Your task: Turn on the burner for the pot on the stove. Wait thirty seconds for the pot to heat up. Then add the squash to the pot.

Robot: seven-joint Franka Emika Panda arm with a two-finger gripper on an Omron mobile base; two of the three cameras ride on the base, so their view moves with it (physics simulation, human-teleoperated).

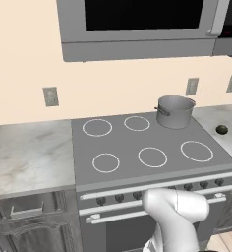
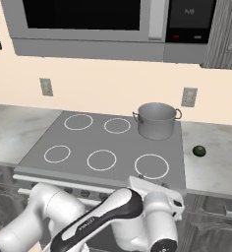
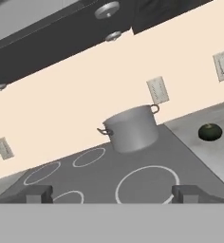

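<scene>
Nearest the base, the white arm is folded low in front of the stove (image 1: 152,147), its hand (image 2: 155,194) level with the front edge. In the hand view the gripper (image 3: 113,193) looks across the cooktop; its two dark fingers (image 3: 38,193) stand spread wide, one at each side, with nothing between them and nothing touched. Just beyond the hand runs the row of dark front knobs (image 1: 159,192), none of them contacted. Past these lies the flat dark surface with five white burner rings, all plain and unlit as far as can be told. On the rear right ring stands the pot (image 2: 156,119), upright, its small side handle facing left in the right base view. To the right of the stove, on the marbled worktop (image 2: 214,160), lies the squash (image 2: 199,150), near the cooktop's edge and well apart from the pot. Judged from this arrangement, the task is at its start: the burner remains to be switched on, the wait served, and the squash carried to the pot.
</scene>
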